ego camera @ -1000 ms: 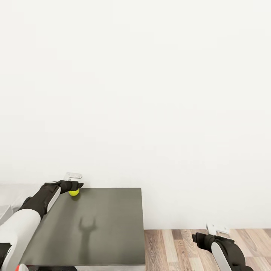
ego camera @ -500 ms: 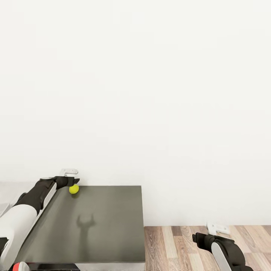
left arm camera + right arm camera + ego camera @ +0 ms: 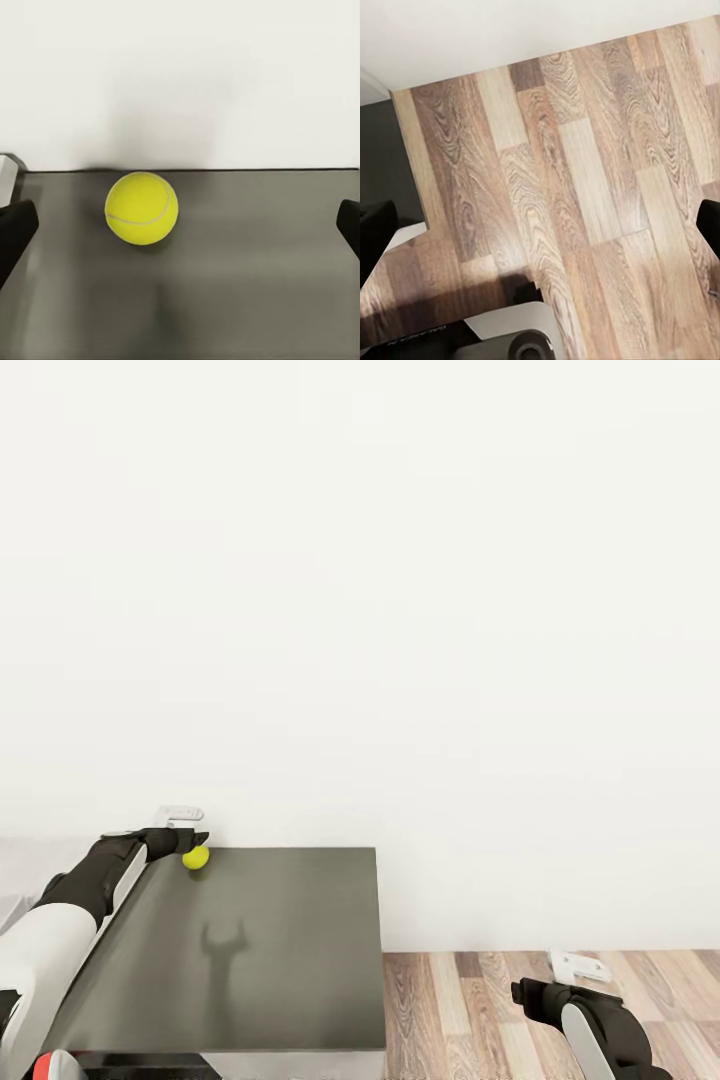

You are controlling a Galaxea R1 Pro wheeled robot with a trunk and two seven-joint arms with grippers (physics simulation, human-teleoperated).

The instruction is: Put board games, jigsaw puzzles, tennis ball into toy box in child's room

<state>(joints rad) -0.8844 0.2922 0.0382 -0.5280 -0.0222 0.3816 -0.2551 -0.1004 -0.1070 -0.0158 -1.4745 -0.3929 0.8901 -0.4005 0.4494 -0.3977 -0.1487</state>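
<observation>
A yellow-green tennis ball rests on the dark grey table, at its far left corner close to the white wall. My left gripper hovers just left of and above the ball. In the left wrist view the ball lies on the tabletop ahead of the left gripper, whose black fingertips stand wide apart at the picture's edges, open and apart from the ball. My right gripper hangs open over the wooden floor right of the table, and nothing lies between its fingers.
A white wall rises directly behind the table. Wooden floor lies past the table's right edge. A pale grey surface adjoins the table on the left. The left gripper's shadow falls on the tabletop.
The left gripper has drawn back a little to the left, off the ball. The whole view has slid slightly, so the camera has moved. The right arm has stayed put.
</observation>
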